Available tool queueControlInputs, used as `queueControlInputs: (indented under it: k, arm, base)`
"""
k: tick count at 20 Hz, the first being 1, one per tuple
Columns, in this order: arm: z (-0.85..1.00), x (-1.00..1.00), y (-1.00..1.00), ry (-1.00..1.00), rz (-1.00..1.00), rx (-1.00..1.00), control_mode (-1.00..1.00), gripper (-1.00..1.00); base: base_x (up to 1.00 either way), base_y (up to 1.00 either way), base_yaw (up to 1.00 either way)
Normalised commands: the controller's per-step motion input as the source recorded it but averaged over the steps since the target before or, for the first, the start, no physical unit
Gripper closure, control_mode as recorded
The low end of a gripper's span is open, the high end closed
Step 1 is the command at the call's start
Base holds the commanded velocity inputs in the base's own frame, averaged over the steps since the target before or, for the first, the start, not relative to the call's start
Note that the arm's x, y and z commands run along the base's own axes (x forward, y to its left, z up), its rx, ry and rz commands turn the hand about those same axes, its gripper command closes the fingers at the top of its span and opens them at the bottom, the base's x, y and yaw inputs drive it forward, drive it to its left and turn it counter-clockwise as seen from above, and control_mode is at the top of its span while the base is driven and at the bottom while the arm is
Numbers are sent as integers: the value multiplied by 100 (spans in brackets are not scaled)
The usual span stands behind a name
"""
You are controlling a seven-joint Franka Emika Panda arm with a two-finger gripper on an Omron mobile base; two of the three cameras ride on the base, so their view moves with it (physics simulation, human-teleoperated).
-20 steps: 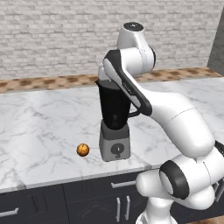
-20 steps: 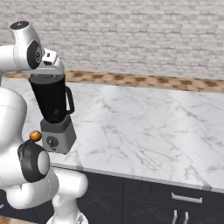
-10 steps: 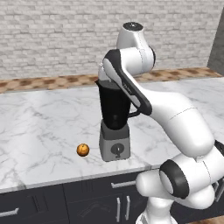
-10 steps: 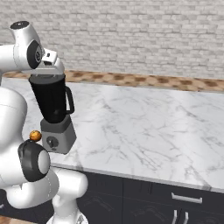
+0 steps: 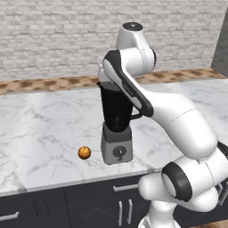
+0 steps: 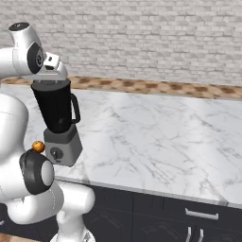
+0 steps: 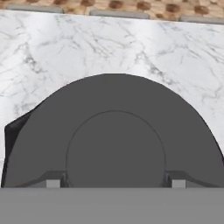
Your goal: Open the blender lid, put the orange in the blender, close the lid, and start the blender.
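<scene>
Blender [image 5: 116,129] stands near the front edge of the marble counter [image 5: 44,129], lid [image 7: 114,131] seated on the jar; the orange [image 5: 84,152] sits on the counter just left of its grey base, with a brick wall [image 6: 156,38] behind. Arm arcs up and over from the base, hand pointing down right above the jar top. Gripper [image 7: 114,183] fingertips [image 7: 52,181] straddle the lid's raised centre knob, spread apart on either side; contact can't be told.

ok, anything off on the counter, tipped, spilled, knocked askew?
Nothing stands out. The blender stands upright with its lid seated flat, the orange sits on the counter beside the base, and nothing is spilled.
</scene>
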Motion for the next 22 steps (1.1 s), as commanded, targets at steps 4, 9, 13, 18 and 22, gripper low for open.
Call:
queueControlInputs:
  k: [4, 9, 13, 18, 22]
  arm:
    - [0, 1, 35, 0, 0, 0, -100, 100]
    - [26, 3, 17, 0, 0, 0, -100, 100]
    - [100, -3, -14, -4, 0, -1, -100, 100]
    - [100, -27, -20, -5, 0, -3, -100, 100]
    - [35, -59, -70, -3, 0, 0, -100, 100]
  base:
    - [0, 0, 0]
    - [0, 0, 0]
    - [0, 0, 0]
    - [0, 0, 0]
    - [0, 0, 0]
